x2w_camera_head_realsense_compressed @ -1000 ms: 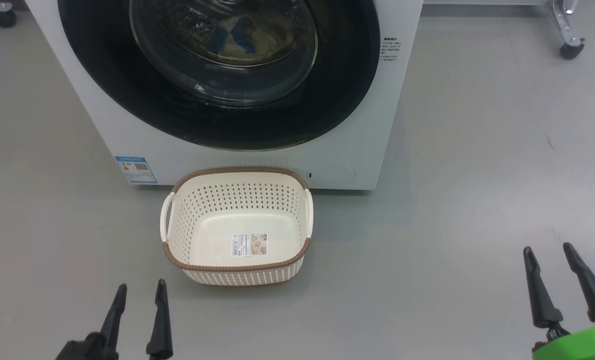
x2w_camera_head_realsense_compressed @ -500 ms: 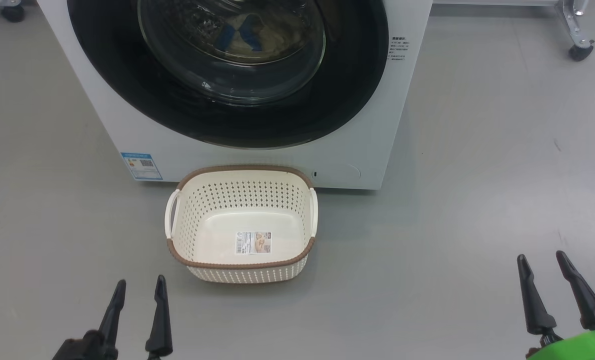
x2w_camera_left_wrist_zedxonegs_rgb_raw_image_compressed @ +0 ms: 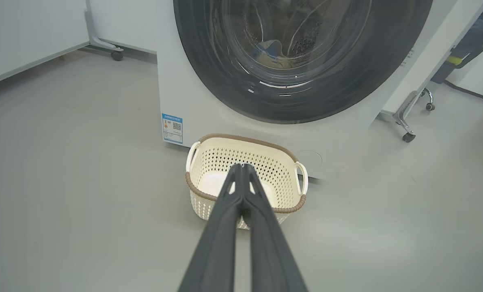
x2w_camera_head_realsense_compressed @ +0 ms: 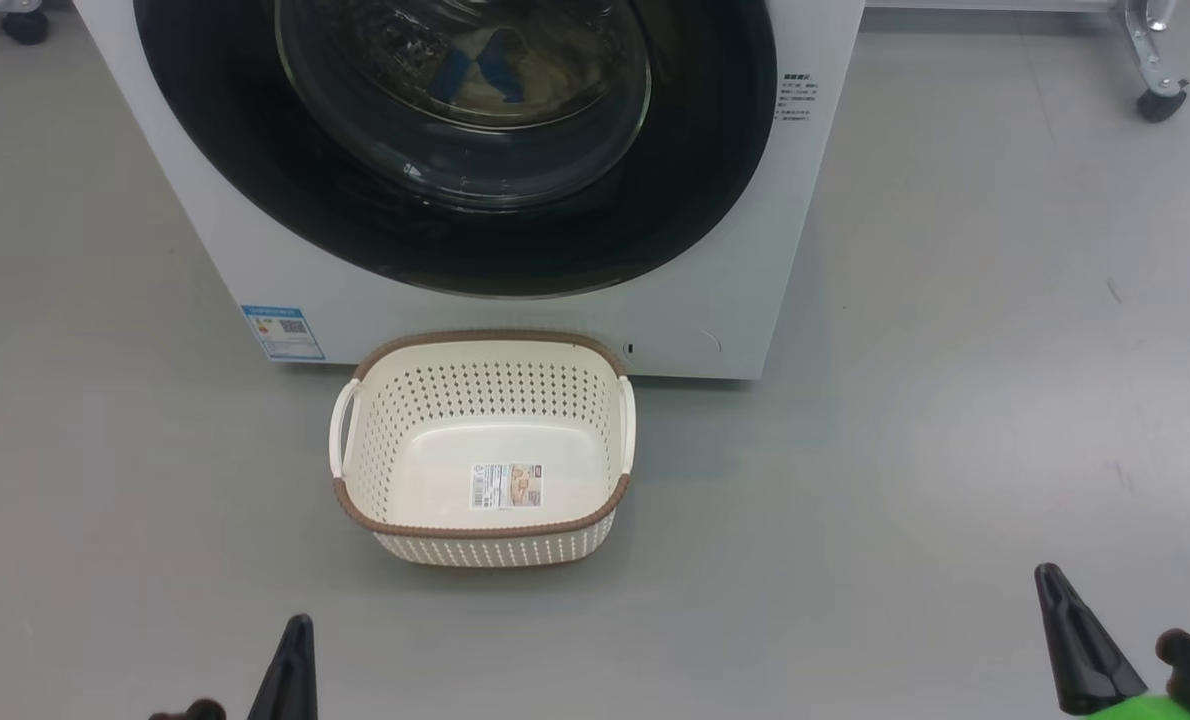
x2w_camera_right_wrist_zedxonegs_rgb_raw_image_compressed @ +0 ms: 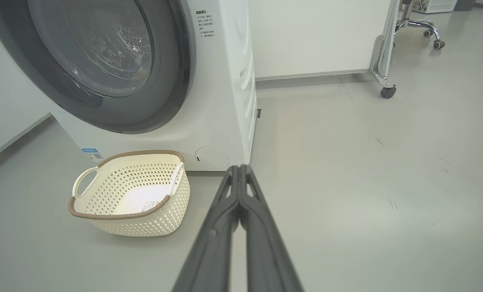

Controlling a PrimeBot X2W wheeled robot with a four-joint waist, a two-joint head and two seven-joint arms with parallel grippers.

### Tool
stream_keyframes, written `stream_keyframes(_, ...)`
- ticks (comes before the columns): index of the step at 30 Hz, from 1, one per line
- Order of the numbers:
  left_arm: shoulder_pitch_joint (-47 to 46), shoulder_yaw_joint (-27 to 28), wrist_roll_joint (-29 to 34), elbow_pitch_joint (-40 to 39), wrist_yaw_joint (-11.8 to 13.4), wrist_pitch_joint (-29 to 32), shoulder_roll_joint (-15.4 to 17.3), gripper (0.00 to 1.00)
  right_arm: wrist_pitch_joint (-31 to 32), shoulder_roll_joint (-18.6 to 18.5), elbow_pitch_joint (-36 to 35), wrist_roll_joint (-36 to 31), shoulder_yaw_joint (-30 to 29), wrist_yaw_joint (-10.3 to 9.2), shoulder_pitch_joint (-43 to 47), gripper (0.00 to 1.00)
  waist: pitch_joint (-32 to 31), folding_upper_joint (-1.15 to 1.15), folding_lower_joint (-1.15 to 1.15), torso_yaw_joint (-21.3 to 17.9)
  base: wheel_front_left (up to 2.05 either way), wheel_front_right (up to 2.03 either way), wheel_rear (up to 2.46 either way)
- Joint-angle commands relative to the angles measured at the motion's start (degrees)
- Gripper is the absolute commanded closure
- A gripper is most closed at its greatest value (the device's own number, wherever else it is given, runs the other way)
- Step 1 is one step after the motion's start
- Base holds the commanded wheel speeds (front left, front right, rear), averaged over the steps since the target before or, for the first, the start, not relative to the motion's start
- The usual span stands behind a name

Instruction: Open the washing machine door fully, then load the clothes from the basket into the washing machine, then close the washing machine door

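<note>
The washing machine door (x2w_camera_head_realsense_compressed: 460, 120) sits shut, with the clothes (x2w_camera_head_realsense_compressed: 485, 80) showing behind its glass and the empty basket (x2w_camera_head_realsense_compressed: 475, 530) just below on the floor (x2w_camera_head_realsense_compressed: 905, 450). Door and basket lie ahead and upward in the head view. The left gripper (x2w_camera_head_realsense_compressed: 298, 630) is nearer them and the right gripper (x2w_camera_head_realsense_compressed: 1050, 585) well aside, each pinched together on nothing.

Grey, smooth floor (x2w_camera_head_realsense_compressed: 955, 420), with faint dark scuff marks (x2w_camera_head_realsense_compressed: 1112, 290) toward the right. A white washing machine (x2w_camera_head_realsense_compressed: 255, 260) stands on it at top centre, with a small blue sticker (x2w_camera_head_realsense_compressed: 282, 332) low on its front. Just before the machine's base sits a cream perforated basket (x2w_camera_head_realsense_compressed: 485, 548) with a brown rim, upright, its label sticker (x2w_camera_head_realsense_compressed: 506, 485) facing up. Whether basket and machine touch cannot be told. A black caster (x2w_camera_head_realsense_compressed: 25, 25) at far left and a second caster (x2w_camera_head_realsense_compressed: 1160, 100) under a metal frame at far right also rest on the floor, both well apart from the basket.
</note>
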Motion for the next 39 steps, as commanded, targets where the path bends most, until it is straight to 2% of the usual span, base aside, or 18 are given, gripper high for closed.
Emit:
stream_keyframes(1, -1.2, 0.3, -1.5, -1.6, -0.1, 0.4, 0.1, 1.00, 0.4, -0.6, -1.6, 1.7, -0.3, -0.01, -1.0, 1.00, 0.0, 0.00, 0.00, 0.0, 0.00, 0.00, 0.00)
stream_keyframes(39, -4.9, 3.4, -25.5, -0.9, -1.2, 6.5, 0.5, 1.00, 6.8, -0.7, -0.4, 27.6, 0.9, -0.08, -5.9, 1.00, -0.8, 0.00, 0.00, 0.3, 0.00, 0.00, 0.00)
